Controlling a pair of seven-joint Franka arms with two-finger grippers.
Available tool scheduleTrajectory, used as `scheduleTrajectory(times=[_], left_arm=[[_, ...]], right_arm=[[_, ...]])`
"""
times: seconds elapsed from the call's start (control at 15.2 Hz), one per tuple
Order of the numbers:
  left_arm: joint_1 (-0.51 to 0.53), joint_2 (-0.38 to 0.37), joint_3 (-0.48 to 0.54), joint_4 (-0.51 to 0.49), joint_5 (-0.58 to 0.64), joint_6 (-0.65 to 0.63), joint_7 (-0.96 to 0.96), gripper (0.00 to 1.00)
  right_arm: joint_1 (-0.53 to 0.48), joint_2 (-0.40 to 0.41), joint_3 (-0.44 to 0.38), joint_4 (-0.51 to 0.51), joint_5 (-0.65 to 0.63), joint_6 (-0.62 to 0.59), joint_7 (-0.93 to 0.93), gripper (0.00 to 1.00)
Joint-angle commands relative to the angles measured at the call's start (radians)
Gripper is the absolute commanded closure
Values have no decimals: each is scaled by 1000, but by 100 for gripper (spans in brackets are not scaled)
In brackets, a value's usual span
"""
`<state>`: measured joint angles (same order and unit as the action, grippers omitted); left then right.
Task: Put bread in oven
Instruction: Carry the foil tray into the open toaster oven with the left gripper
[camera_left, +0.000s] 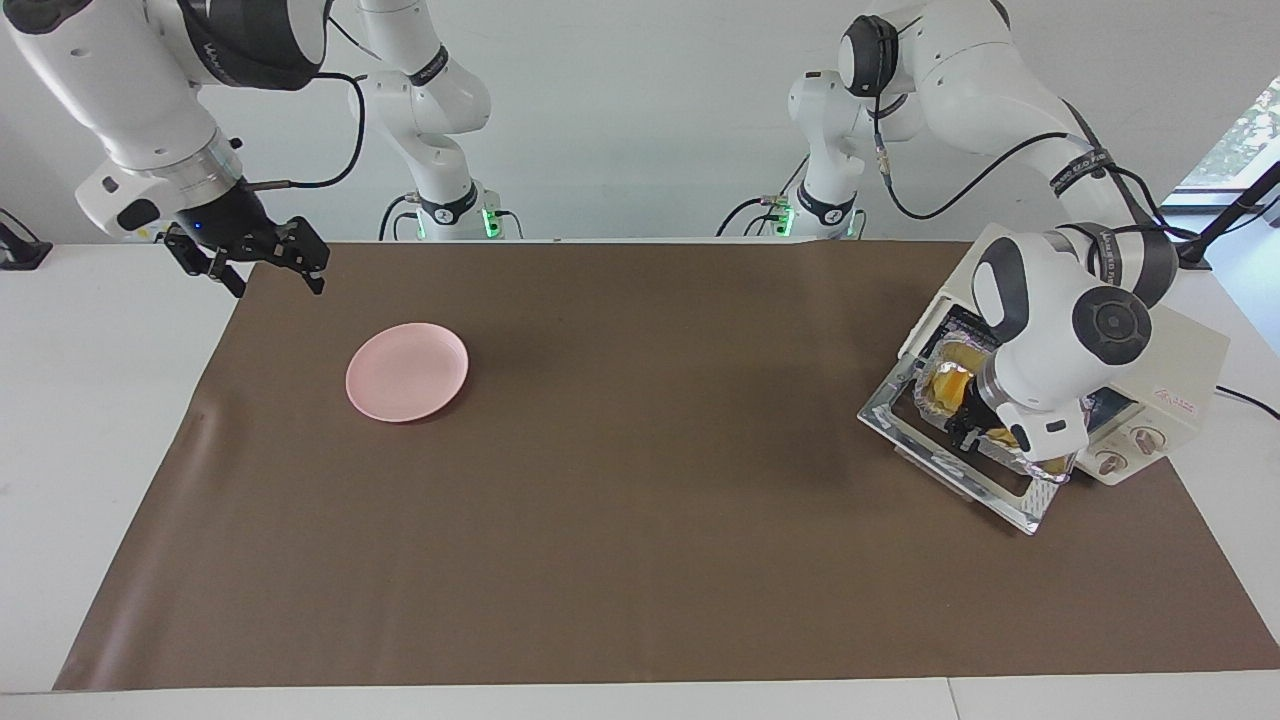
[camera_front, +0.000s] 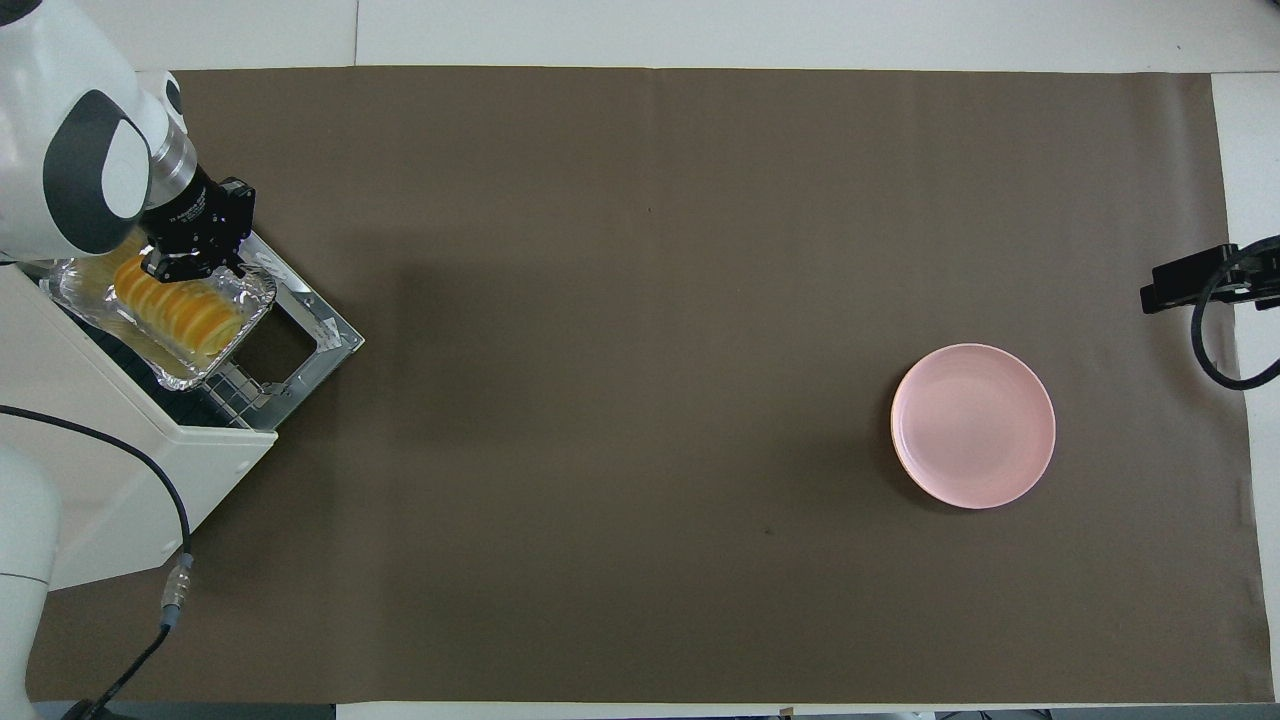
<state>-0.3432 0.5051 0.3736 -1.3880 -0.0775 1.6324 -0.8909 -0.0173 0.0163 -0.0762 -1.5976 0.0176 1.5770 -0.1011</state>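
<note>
Left fingers over bread in foil tray at oven mouth.

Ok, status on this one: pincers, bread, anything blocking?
Left pincer down at the foil tray in the oven mouth, door open. Bread in tray. Right pincer waits, open, near pink plate. Nothing blocking.

The oven stands at the left arm's end of the worktop, its glass door folded down and open. A foil tray with the bread sits at the oven mouth, over the door. The left gripper is down at the tray. The right gripper waits above the worktop's edge, jaws apart, with a pink plate lying nearer the robots.
</note>
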Motion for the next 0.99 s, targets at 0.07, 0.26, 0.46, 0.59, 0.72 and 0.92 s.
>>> scheduleTrajectory(times=[0.07,0.26,0.46,0.59,0.72,0.92], left_arm=[[12,-51,16,-74,-8,-5,49,100],[12,-53,37,-80,-7,-6,52,100],[12,-54,41,-92,14,-6,52,100],[-2,-83,39,-150,94,6,70,100],[-5,-95,38,-174,102,23,89,100],[-5,-97,34,-180,102,27,96,100]], right_arm=[[-1,-22,3,-22,12,1,17,0],[-1,-22,3,-22,12,1,17,0],[-1,-22,3,-22,12,1,17,0],[-1,-22,3,-22,12,1,17,0],[-1,-22,1,-22,12,1,17,0],[-1,-22,3,-22,12,1,17,0]])
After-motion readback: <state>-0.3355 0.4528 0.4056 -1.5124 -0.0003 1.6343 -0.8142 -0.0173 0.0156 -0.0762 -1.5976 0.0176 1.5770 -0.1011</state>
